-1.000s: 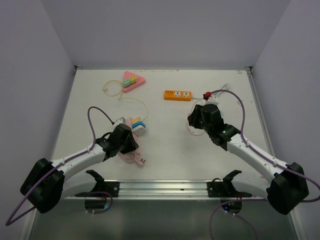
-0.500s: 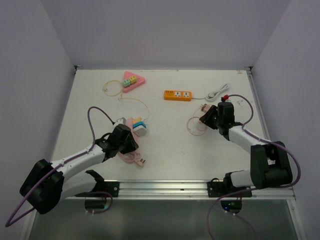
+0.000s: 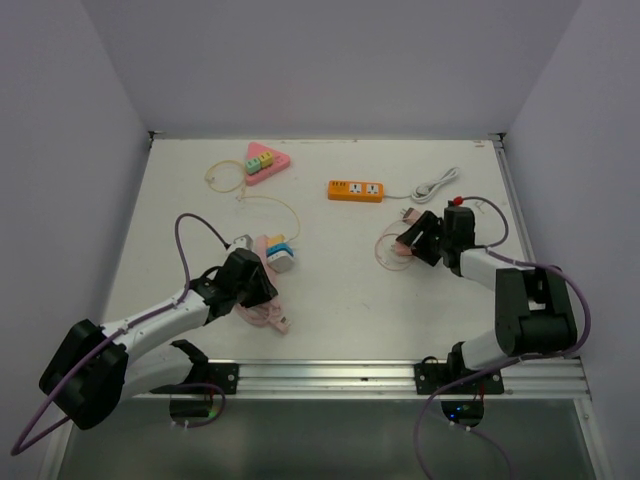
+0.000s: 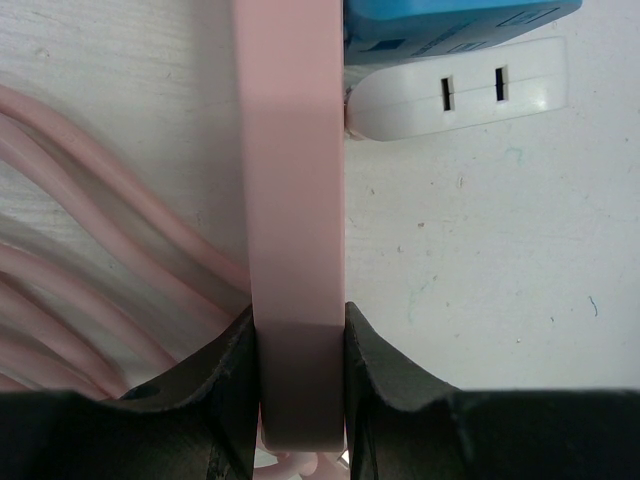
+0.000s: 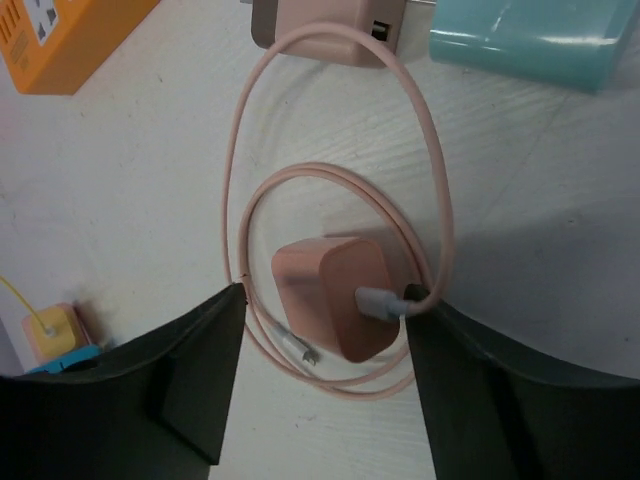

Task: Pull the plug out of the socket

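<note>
In the left wrist view my left gripper [image 4: 297, 330] is shut on a flat pink socket [image 4: 295, 150], both fingers pressed against its sides. A blue and white adapter [image 4: 455, 90] lies next to the socket's far end, and pink cable [image 4: 90, 250] is coiled to the left. From above, the left gripper [image 3: 262, 285] sits at the near left. A pink plug [image 5: 335, 297] lies loose on the table with its cable [image 5: 235, 180] looped around it, far from the socket. My right gripper [image 5: 325, 300] is open around the plug, fingers [image 5: 190, 370] apart from it, at the right [image 3: 410, 245].
An orange power strip [image 3: 356, 189] with a white cable [image 3: 435, 184] lies at the back middle. A pink triangular block [image 3: 263, 161] and a yellow cable loop [image 3: 222, 177] lie at the back left. A pink USB block [image 5: 335, 30] and a teal block [image 5: 530, 40] lie beyond the plug.
My right gripper has opened and let go of the pink plug, which now rests on the table. The right arm has folded back to the right. The left arm has not moved.
</note>
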`<move>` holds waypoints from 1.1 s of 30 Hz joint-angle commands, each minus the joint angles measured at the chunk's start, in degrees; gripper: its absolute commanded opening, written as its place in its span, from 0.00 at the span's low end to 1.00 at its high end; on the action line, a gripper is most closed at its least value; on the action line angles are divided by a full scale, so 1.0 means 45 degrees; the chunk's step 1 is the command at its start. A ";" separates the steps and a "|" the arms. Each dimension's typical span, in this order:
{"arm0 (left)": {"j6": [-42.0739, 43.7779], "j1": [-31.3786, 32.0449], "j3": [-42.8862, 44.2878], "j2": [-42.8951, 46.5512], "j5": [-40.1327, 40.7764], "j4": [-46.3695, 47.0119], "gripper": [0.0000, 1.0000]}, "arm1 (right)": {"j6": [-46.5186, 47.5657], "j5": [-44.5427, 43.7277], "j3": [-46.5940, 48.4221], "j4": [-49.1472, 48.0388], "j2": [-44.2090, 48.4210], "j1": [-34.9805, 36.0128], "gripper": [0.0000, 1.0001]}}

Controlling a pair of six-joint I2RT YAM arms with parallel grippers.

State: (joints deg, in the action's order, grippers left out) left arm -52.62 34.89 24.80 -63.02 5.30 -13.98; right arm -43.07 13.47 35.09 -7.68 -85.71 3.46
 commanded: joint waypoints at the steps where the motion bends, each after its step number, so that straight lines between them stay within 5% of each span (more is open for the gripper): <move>1: 0.0443 -0.0020 -0.0198 0.0138 -0.0220 0.0449 0.00 | 0.0097 -0.0102 0.0033 0.0572 0.0900 -0.0301 0.71; 4: 0.0463 -0.0020 -0.0178 0.0236 -0.0240 0.0469 0.00 | 0.0215 -0.0299 0.0326 0.1588 0.1331 -0.0282 0.83; 9: 0.0521 -0.0020 -0.0120 0.0411 -0.0221 0.0469 0.09 | 0.0410 -0.0826 0.0698 0.3248 0.3104 -0.0301 0.89; 20: 0.0834 -0.0020 0.0524 0.0159 -0.0104 0.0411 0.49 | 0.0763 0.0598 0.0211 0.3643 0.5589 -0.0243 0.90; 21: 0.0873 -0.0020 0.0602 0.0100 -0.0065 0.0372 0.60 | 0.0724 0.0773 0.0113 0.3564 0.5648 -0.0223 0.90; 25: 0.1087 -0.0020 0.1128 -0.0290 0.0247 0.0314 0.76 | 0.0840 0.1126 -0.0180 0.3465 0.5882 -0.0145 0.90; 33: 0.1615 -0.0137 0.2399 -0.2047 0.1399 -0.0252 0.70 | 0.0840 0.1556 -0.0669 0.3094 0.6020 0.0011 0.90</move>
State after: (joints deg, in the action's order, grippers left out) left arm -47.77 34.83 32.42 -70.22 7.88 -14.66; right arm -39.99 17.85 32.58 8.12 -59.90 3.16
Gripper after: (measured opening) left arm 0.709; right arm 0.896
